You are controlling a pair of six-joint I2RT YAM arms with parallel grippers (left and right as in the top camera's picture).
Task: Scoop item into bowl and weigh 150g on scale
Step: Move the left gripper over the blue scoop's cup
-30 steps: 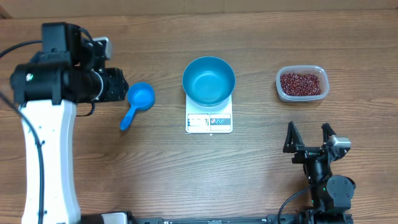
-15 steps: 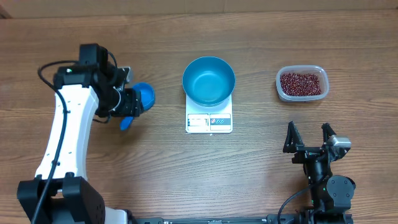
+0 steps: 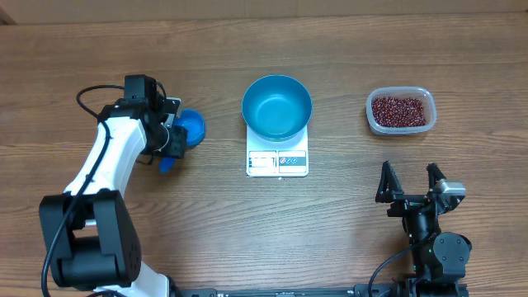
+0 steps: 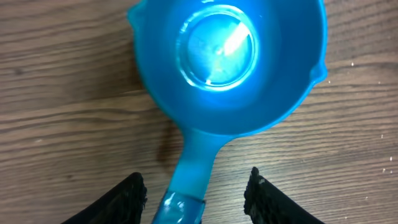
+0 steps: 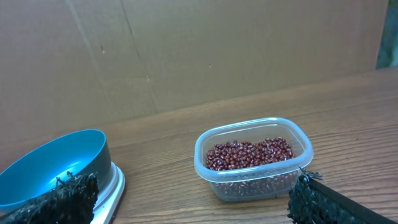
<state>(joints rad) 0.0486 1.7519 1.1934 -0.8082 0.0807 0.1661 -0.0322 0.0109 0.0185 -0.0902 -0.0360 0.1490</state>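
Left arm has swung in over the scoop [image 4: 224, 62]. Right gripper [image 3: 408, 175] nearest, jaws wide, empty. Left gripper [image 4: 194, 180] straddles the handle [image 4: 193, 155], partly open, gripping nothing. Scoop lies left of the scale [image 3: 277, 162], axis diagonal, handle near-left, cup far-right. Bowl [image 3: 276, 107] sits on the scale, beans [image 3: 400, 110] in the far-right tub [image 3: 373, 120]. Risk: handle sits at a slant, so one finger may hit first and twist the scoop.

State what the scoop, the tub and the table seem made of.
Scoop: probably glossy blue plastic; bright highlights in its cup.
Tub: clear plastic; beans show through its wall.
Table: wood or wood-look laminate, matte; grain lines visible.
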